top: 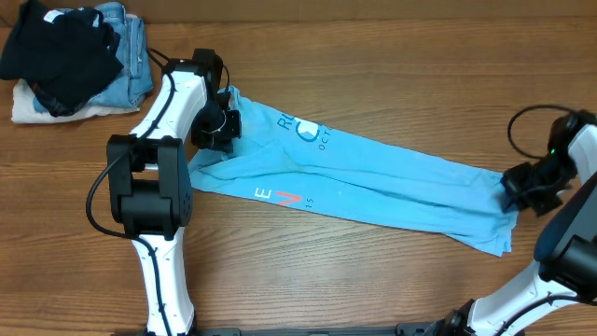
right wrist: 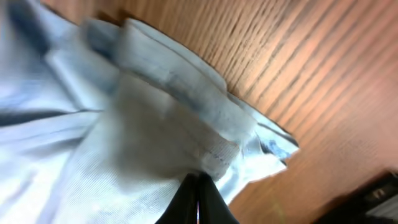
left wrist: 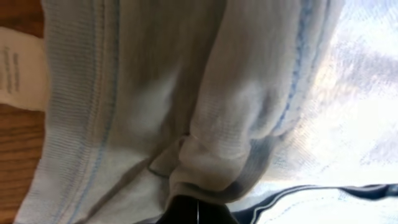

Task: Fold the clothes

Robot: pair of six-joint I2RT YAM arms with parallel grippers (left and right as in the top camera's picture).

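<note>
On the table point(top: 373, 65), left gripper point(top: 218, 127) and right gripper point(top: 519, 187) each clench one end of the T-shirt point(top: 392, 182)

The right gripper point(right wrist: 198, 200) sits at the near edge of the picture, its 2 dark fingers pressed together into a narrow wedge with a fold of the T-shirt point(right wrist: 124, 143) pinched between them. The pale blue cloth bunches to the left and far side of the fingers, blurred at the far left. A stitched hem runs along its right edge and ends in a small crumpled corner. Beyond it lies the wooden table point(right wrist: 311, 68), grain running diagonally. A dark object point(right wrist: 380, 191), too blurred to identify, shows at the near right corner.
</note>
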